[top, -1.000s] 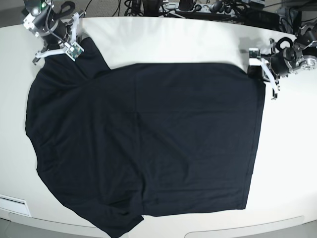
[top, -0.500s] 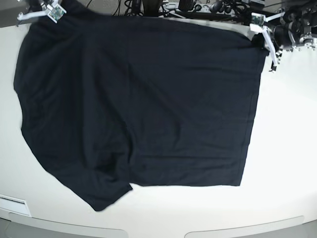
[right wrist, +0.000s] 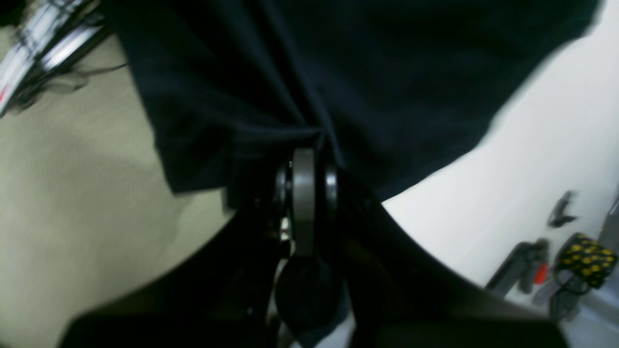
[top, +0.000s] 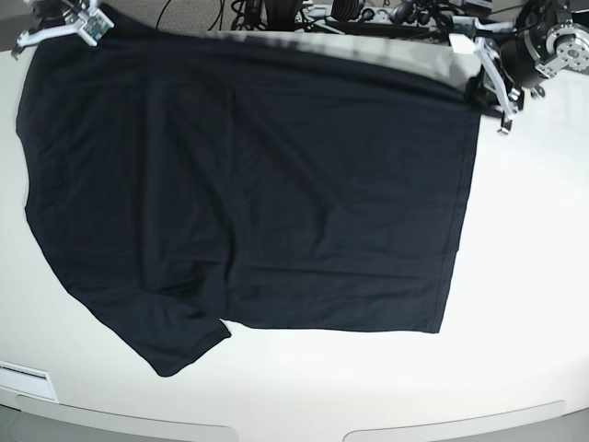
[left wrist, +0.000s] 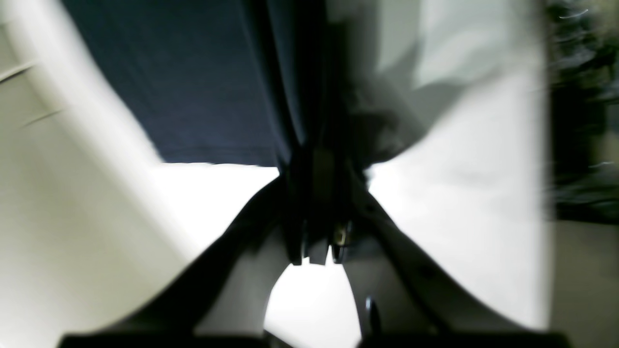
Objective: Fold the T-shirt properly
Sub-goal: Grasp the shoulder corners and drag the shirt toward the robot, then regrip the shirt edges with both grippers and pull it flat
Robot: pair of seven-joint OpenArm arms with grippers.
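Note:
The black T-shirt is lifted at its far edge and hangs toward me over the white table, its lower edge and one sleeve still resting on it. My left gripper is shut on the shirt's far right corner; in the left wrist view the closed jaws pinch dark cloth. My right gripper is shut on the far left corner at the frame's top; in the right wrist view it clamps bunched cloth. No logo mark is visible.
Cables and equipment line the table's far edge. A pale strip lies at the front left edge. In the right wrist view small tools lie off to the right.
Both grippers have risen and pulled back with the shirt's far corners. The shirt has lifted and stretched; its lower edge and sleeve have slid away from the front edge.

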